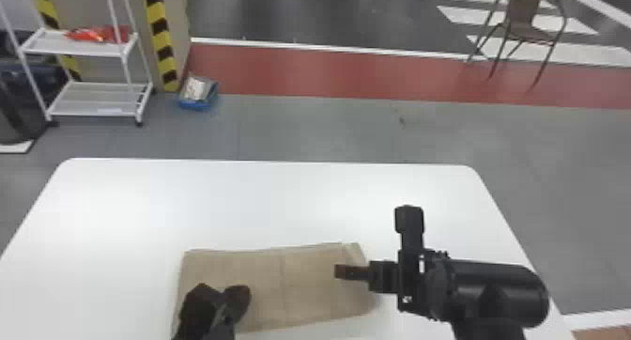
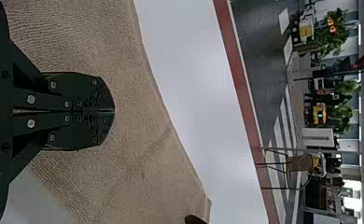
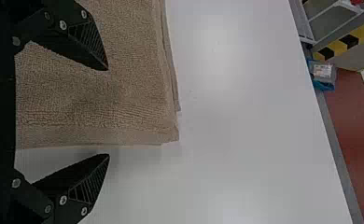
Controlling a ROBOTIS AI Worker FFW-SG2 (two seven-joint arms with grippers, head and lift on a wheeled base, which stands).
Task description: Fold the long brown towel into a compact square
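The brown towel (image 1: 300, 287) lies folded flat in a rectangle near the front of the white table, its layered edges showing in the right wrist view. Above its left part is my left gripper (image 1: 242, 299). In the left wrist view that left gripper (image 2: 114, 111) has both fingers pressed together over the towel (image 2: 143, 154), with no cloth visible between them. My right gripper (image 1: 339, 272) is at the towel's right end. Seen from its wrist, the right gripper (image 3: 108, 112) is open, one finger over the towel (image 3: 96, 102) and the other beyond its edge, above bare table.
The white table (image 1: 234, 198) extends behind the towel to its rounded far corners. On the floor beyond stand a white shelf rack (image 1: 101, 99), a blue bin (image 1: 199, 97) and a chair (image 1: 523, 29).
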